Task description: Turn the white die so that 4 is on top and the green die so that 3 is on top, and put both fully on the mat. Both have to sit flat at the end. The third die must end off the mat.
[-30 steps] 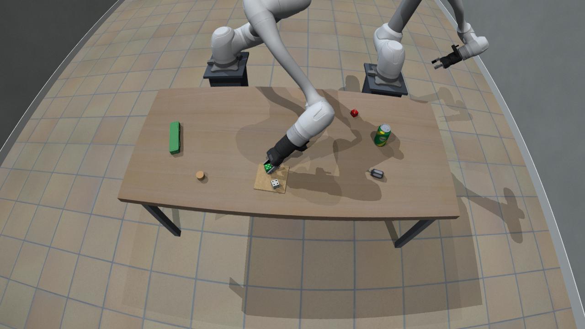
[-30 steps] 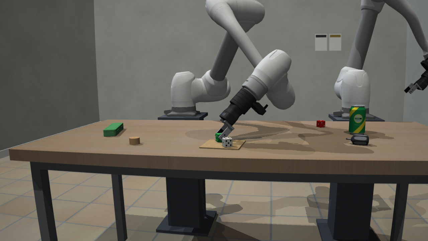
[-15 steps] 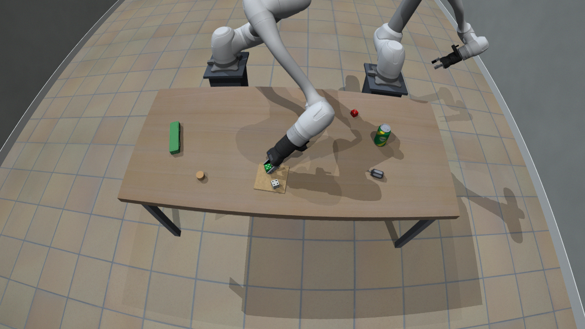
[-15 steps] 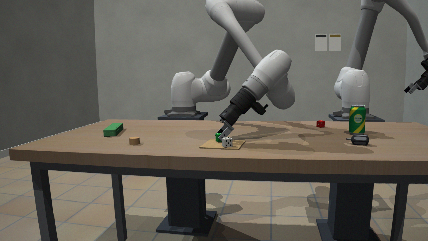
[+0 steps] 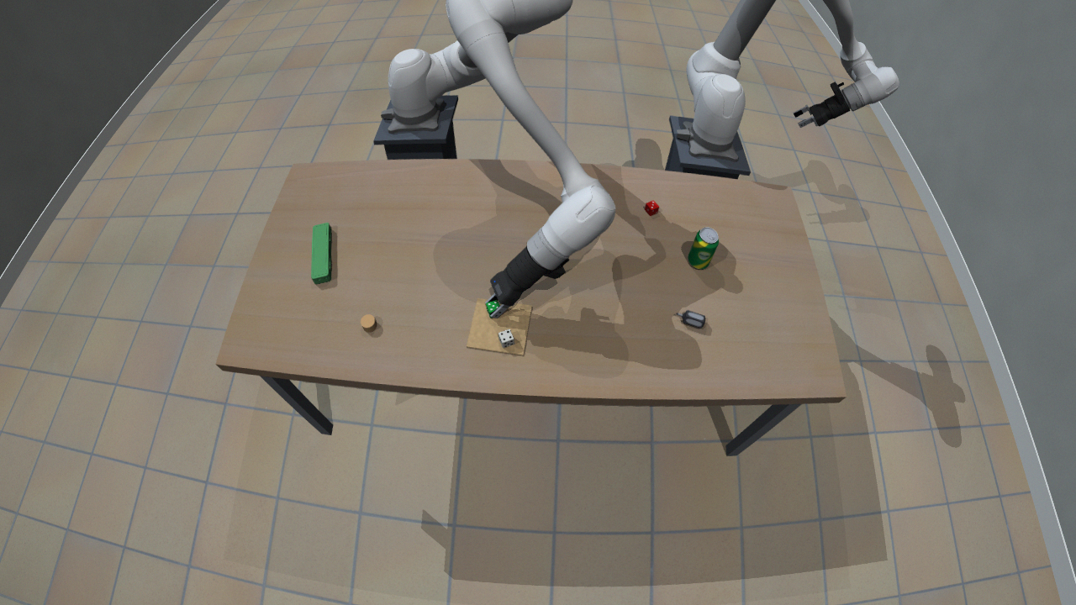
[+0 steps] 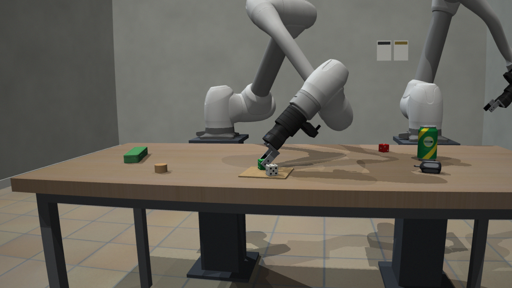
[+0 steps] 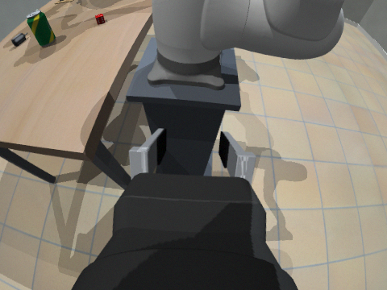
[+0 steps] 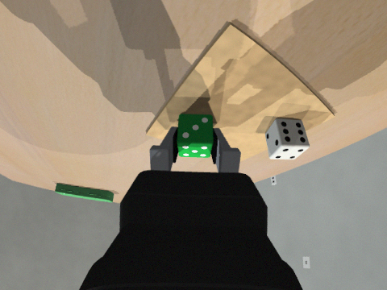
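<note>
From the left in the top view, a green box (image 5: 321, 252) (image 6: 135, 154) (image 8: 84, 192) lies with its long axis running front to back, and a wooden disc (image 5: 367, 323) (image 6: 160, 168) sits nearer the front. The green die (image 5: 493, 307) (image 6: 261, 164) (image 8: 195, 134) is at the far left corner of the mat (image 5: 481, 334) (image 6: 252, 173) (image 8: 234, 80), its five facing up and its three on a side; the right gripper (image 5: 497, 306) (image 6: 265, 161) (image 8: 194, 138) grasps it, pads against opposite sides. The white die (image 5: 506, 338) (image 6: 271, 169) (image 8: 287, 138) sits flat on the mat nearer the front, four up, six on a side. Both are cubes, with no longer axis. The red die (image 5: 651, 207) (image 6: 383, 147) (image 7: 100, 18) lies off the mat toward the back, then an upright can (image 5: 703, 248) (image 6: 427, 143) (image 7: 41, 29) and a small dark gadget (image 5: 693, 319) (image 6: 430, 167) (image 7: 18, 39). The left gripper (image 5: 803, 118) (image 6: 491, 107) (image 7: 193, 141), wide open and holding nothing, hangs beyond the table. The table (image 5: 406, 218) (image 6: 197, 186) (image 7: 60, 93) (image 8: 40, 80) is brown wood on dark legs, crossed by arm shadows, in a grey-walled room with a tan tiled floor (image 5: 361, 481) (image 6: 300, 229) (image 7: 322, 169)
</note>
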{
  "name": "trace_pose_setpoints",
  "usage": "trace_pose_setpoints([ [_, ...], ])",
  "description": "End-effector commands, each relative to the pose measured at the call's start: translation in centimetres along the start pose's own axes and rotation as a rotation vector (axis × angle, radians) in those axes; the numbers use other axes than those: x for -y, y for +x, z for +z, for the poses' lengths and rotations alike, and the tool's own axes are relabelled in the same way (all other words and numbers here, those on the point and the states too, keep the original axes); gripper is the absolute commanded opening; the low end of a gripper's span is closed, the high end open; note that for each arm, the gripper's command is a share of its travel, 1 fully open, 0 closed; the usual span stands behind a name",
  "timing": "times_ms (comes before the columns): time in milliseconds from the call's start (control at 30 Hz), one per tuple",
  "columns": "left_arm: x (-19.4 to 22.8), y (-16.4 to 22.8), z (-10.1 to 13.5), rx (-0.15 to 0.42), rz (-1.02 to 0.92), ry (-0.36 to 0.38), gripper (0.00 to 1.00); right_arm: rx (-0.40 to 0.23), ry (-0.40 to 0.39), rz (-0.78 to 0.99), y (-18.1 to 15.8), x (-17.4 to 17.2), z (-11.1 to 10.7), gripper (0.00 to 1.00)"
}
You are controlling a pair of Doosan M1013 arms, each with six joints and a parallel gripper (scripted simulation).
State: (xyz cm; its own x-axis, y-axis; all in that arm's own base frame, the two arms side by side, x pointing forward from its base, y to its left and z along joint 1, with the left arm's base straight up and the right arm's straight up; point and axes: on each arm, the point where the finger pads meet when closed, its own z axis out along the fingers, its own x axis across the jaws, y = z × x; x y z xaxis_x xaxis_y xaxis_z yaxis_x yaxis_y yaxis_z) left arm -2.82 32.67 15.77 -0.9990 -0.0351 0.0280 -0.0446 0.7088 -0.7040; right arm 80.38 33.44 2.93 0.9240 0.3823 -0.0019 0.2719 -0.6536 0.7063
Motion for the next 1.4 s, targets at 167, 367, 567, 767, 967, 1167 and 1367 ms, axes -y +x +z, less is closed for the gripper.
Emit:
trace_pose_setpoints([
  [167,0.3,0.4,0.2,-0.007,-0.007,0.003,1.00,-0.002,-0.001,0.001,-0.1,0.2,0.1,0.57],
  [367,0.3,0.4,0.2,-0.007,-0.007,0.003,1.00,-0.002,-0.001,0.001,-0.1,0.2,0.1,0.57],
  [567,0.3,0.4,0.2,-0.007,-0.007,0.003,1.00,-0.002,-0.001,0.001,-0.1,0.2,0.1,0.57],
  [767,0.3,0.4,0.2,-0.007,-0.007,0.003,1.00,-0.002,-0.001,0.001,-0.1,0.1,-0.1,0.57],
  [967,0.3,0.4,0.2,-0.007,-0.007,0.003,1.00,-0.002,-0.001,0.001,-0.1,-0.8,-0.9,0.57],
  [1167,0.3,0.4,0.2,-0.007,-0.007,0.003,1.00,-0.002,-0.001,0.001,-0.1,-2.5,-2.6,0.57],
  [1367,0.3,0.4,0.2,-0.007,-0.007,0.003,1.00,-0.002,-0.001,0.001,-0.1,-3.6,-3.8,0.57],
])
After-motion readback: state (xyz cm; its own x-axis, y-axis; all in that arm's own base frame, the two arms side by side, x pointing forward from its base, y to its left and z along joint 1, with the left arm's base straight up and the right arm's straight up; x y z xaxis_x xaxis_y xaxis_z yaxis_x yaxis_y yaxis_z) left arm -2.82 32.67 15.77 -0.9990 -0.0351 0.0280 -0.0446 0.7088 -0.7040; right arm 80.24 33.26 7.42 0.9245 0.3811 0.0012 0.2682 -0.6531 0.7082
